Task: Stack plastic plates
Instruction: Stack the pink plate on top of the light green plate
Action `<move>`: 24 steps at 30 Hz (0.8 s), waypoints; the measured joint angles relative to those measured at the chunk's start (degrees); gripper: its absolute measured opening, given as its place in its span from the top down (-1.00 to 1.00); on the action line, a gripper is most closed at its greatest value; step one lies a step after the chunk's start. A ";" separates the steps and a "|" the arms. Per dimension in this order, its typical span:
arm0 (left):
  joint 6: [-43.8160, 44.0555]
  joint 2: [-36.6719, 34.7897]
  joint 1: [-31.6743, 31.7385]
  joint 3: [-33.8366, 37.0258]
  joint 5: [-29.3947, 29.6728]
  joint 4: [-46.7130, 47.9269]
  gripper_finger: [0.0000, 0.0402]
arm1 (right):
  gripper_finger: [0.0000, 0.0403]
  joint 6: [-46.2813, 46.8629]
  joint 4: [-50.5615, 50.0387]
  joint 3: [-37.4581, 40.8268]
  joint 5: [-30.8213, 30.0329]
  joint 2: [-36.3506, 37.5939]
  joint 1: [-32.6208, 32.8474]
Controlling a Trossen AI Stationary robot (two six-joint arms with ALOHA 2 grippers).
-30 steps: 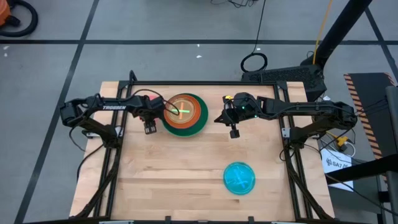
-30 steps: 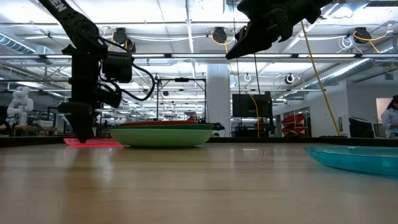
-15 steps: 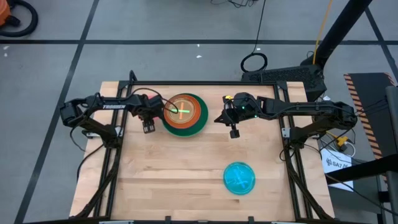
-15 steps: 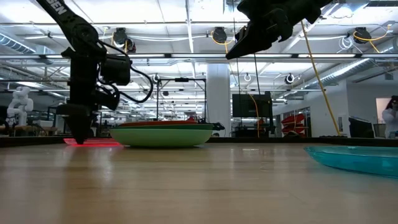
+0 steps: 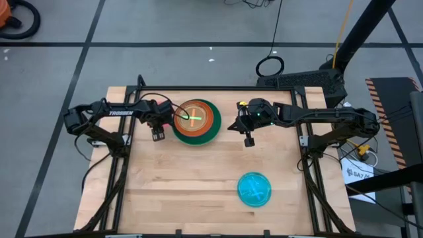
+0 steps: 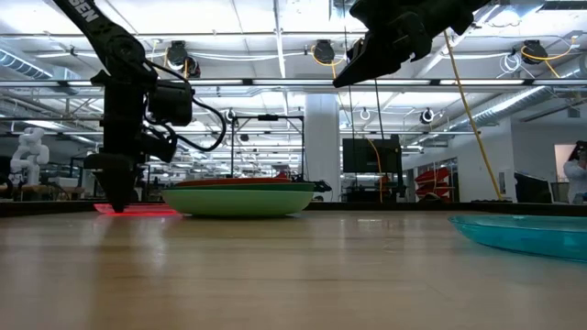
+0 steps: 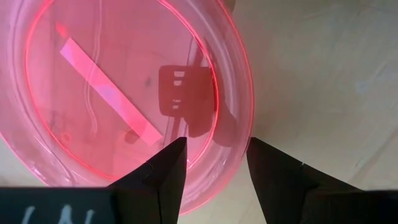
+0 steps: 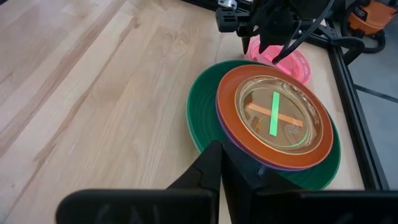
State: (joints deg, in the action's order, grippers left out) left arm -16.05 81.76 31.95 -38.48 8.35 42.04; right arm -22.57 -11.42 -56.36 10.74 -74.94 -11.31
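We're mid-job on the stack. The stack (image 5: 197, 121) sits toward the back of the table (image 5: 198, 192), left of centre: a dark green plate (image 8: 202, 102) at the bottom, a purple rim just showing above it, a red-orange plate (image 8: 231, 87) on that, and a clear orange plate (image 8: 273, 115) on top w/ green and orange stripes showing on it. We can't count every layer from these views.

Two plates are loose. The pink plate (image 7: 124, 93) lies flat on the table just beside the stack, on the left arm's side. The translucent blue plate (image 5: 254, 189) lies well apart, near the front edge on the right arm's side.

The step in hand, as we read it, is the pick of the pink plate. The left gripper (image 7: 214, 165) points down over it, fingers spread, straddling the rim: one finger over the plate's inside, the other outside it. Nothing is gripped yet. In the low view the left gripper is low, near the table beside the stack; whether the tips touch the plate we can't tell.

The right gripper (image 5: 248, 140) hangs raised beside the stack on the other side, fingers drawn together, holding nothing.

Next move, in our judgement: close the left fingers on the pink rim, lift clear, carry it over and centre it on the top plate, then let go. The blue plate follows, likely w/ the right arm. A thin, shiny rim may slip, so a firm pinch is needed.
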 joint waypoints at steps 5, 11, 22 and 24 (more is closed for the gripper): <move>0.07 0.00 0.26 0.00 0.73 -0.22 0.13 | 0.97 0.02 -0.02 0.00 -0.07 0.00 -0.02; 0.06 0.00 0.97 0.42 0.93 -0.65 0.13 | 0.97 0.02 -0.02 0.00 -0.13 0.00 0.00; 0.02 0.00 1.03 0.42 0.98 -0.57 0.33 | 0.97 0.02 -0.04 0.00 -0.22 0.00 -0.02; 0.02 0.00 1.04 0.42 1.11 -0.57 0.42 | 0.97 0.04 -0.04 0.00 -0.22 0.00 -0.02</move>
State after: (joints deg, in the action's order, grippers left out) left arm -16.03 81.76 32.99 -38.06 9.46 41.47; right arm -22.53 -11.46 -56.36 10.52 -74.94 -11.33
